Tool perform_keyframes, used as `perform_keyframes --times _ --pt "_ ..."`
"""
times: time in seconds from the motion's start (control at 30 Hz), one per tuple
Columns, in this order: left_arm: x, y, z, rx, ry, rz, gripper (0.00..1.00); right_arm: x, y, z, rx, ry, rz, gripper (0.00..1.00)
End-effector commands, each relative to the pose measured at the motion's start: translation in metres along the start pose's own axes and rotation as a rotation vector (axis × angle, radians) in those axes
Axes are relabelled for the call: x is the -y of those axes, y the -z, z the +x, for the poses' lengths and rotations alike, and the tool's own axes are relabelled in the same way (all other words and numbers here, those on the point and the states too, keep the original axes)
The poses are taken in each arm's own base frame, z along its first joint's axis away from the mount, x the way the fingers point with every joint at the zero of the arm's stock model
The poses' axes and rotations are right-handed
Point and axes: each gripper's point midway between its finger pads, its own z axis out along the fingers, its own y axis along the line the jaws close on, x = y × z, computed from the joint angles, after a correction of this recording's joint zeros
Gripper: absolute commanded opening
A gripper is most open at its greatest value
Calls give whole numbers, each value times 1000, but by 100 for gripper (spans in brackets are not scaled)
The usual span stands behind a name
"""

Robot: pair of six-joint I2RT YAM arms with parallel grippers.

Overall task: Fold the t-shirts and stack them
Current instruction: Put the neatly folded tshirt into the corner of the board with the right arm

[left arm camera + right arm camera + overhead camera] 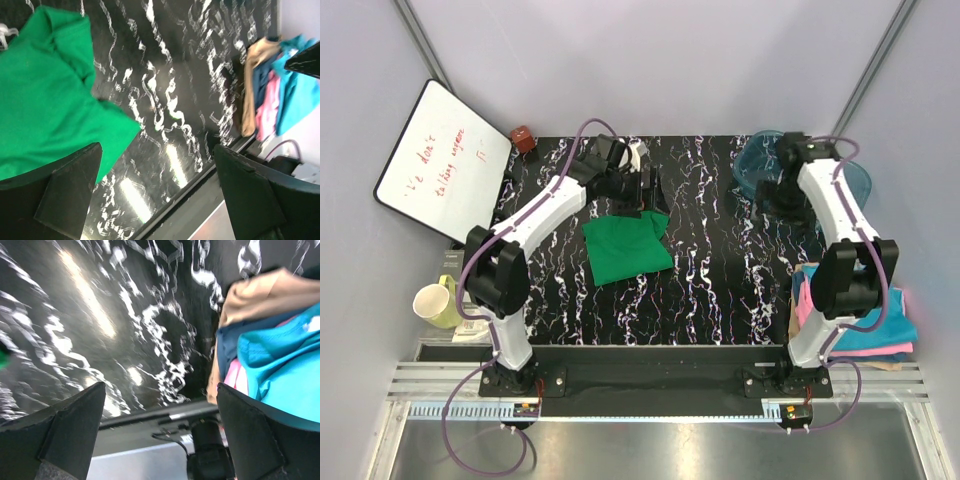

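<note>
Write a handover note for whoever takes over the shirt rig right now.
Left gripper: open, empty, over the far edge of the green t-shirt.
Right gripper: open, empty, far right, near the teal tub.
Green t-shirt: folded roughly square, lying on the table left of centre, apart from the others.
Stack: teal-blue, pink, navy and tan shirts piled at the near right edge, beside the right arm's base.
Done: at least four shirts stacked; the green one looks folded.
Left: move the green one onto the stack, and probably square the pile.
</note>
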Motion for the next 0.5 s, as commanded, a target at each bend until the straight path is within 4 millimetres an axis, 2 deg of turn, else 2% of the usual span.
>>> perform_keyframes --times 0.0,0.03,0.13,0.33,0.47 --pt "-1 11 9 -34 -48 -23 99 16 -19 39 -142 78 151 100" --pt "-2 10 12 -40 -49 -23 99 14 -26 49 -169 98 165 100" --pt "-6 8 17 -55 -51 -23 99 14 -35 55 -168 153 227 100" --pt "-14 6 22 -81 -74 -18 99 17 -63 56 -227 258 404 100" --pt "-17 10 19 -79 -79 1 99 30 -78 49 -247 335 571 100"
